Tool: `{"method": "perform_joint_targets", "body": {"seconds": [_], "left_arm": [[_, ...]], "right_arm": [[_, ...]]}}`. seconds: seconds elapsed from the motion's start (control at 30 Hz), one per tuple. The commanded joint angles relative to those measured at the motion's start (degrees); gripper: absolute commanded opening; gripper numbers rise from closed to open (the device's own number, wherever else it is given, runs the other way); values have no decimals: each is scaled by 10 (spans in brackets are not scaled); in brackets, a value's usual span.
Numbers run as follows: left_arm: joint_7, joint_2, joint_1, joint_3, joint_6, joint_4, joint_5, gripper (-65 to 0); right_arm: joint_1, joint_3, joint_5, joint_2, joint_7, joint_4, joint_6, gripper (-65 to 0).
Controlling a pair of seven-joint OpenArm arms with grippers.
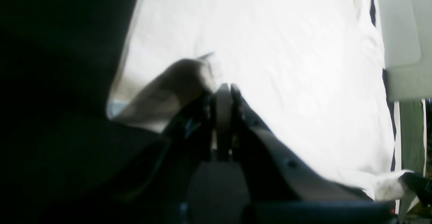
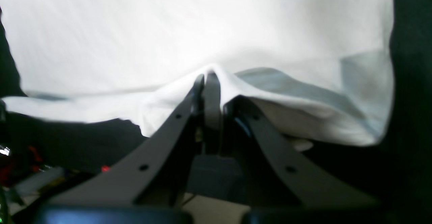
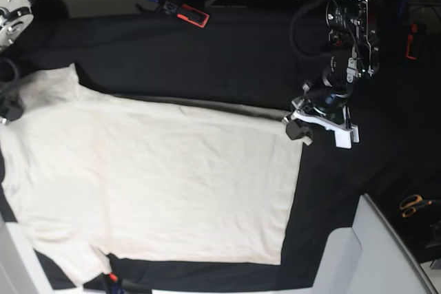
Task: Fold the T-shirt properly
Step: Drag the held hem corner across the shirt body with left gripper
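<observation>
Cloth is bunched right at the right fingers [image 2: 212, 95]; they are pressed together on a raised ridge of the T-shirt [image 3: 158, 177], and the fabric tents up to that pinch and slopes away on both sides, which tells me the grip is on a thin fold at the garment's edge and not on a thick handful; in the base view that arm sits at the shoulder end of the shirt, mostly cut off by the frame; across from it the left fingers [image 1: 222, 99] are likewise shut tight, with a shadowed flap of cloth curling up against them, so I judge they are pinching the hem corner on the same long side, though the blur hides how much cloth is between them; two grips on one edge make sense for a fold, since lifting both ends together would carry that side over as a straight line and not a sagging one; beyond the fingers the shirt lies flat and open on the black bench [image 3: 227, 53], hem toward the left arm, sleeves toward the right arm, with only soft wrinkles, so no fold looks made yet; farther back the bare black surface gives room for the cloth to swing; at the far edge lies a red-handled tool [image 3: 193, 15], well apart from the shirt.
</observation>
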Motion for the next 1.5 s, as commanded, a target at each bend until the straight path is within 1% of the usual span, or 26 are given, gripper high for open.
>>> {"method": "perform_joint_targets", "body": {"seconds": [0.0,0.1,0.2,0.3,0.43,0.6,1.07,1.13,1.23,1.3,1.37,1.47], "left_arm": [[-8,-3,-15,0,-3,-1,-8,-650],[-8,-3,-33,0,-3,-29,-8,-650],[-8,-3,-48,0,-3,-51,-8,-650],[-8,-10,-66,4,-3,-64,-8,-650],[-10,-26,-92,45,-3,-91,-7,-650],[-11,-26,-110,54,-3,-109,-7,-650],[-12,-26,-146,56,-3,-110,-6,-650],[-12,-26,-147,53,-3,-109,13,-650],[-13,-20,-159,53,-3,-111,70,-650],[-13,-11,-161,53,-3,-111,87,-650],[-18,-11,-162,53,-3,-111,88,-650],[-44,-11,-162,53,-3,-111,88,-650]], "right_arm": [[20,-8,8,23,12,-5,1,-645],[40,-63,9,39,48,-47,1,-645],[59,-100,9,49,88,-89,1,-645],[74,-114,9,59,119,-125,1,-645],[91,-122,9,73,152,-170,1,-645],[106,-152,9,77,184,-188,1,-645],[123,-158,8,77,236,-190,1,-645],[124,-158,8,77,239,-190,1,-645],[125,-158,8,76,242,-190,1,-645],[125,-158,8,75,258,-190,1,-644],[125,-158,8,74,274,-191,1,-644],[125,-158,8,72,279,-191,1,-644]]}}
